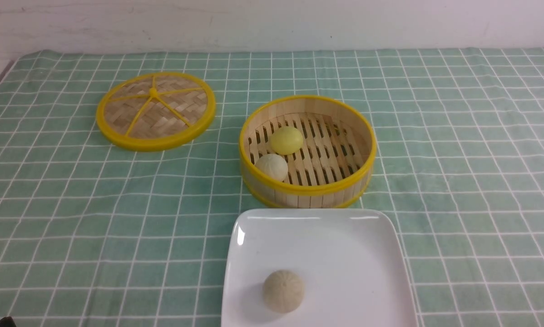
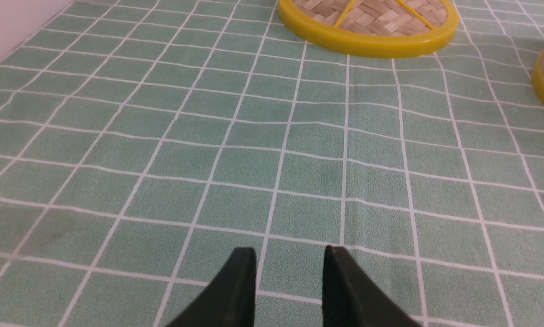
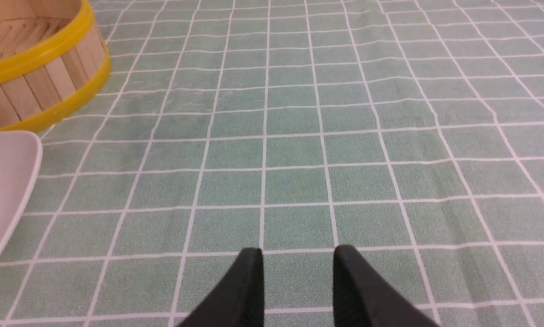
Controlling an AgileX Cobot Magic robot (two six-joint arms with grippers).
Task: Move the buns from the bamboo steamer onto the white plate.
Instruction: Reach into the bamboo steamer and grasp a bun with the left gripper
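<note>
Cream bun (image 1: 272, 166) sits tight by the lower-left wall of the steamer (image 1: 308, 197), so I'd drop straight down; left claw (image 2: 290, 272) and right claw (image 3: 298, 272) both parted, empty.

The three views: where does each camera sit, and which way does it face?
Front view: between the arms, facing forward at the bamboo steamer, lid and white plate; no arm clearly shows.
Left wrist view: on that wrist, low over the cloth, facing the lid; left fingers show, apart.
Right wrist view: on that wrist, low over the cloth, steamer and plate at one edge; right fingers show, apart.
Shared: all three show the bamboo steamer.
</note>
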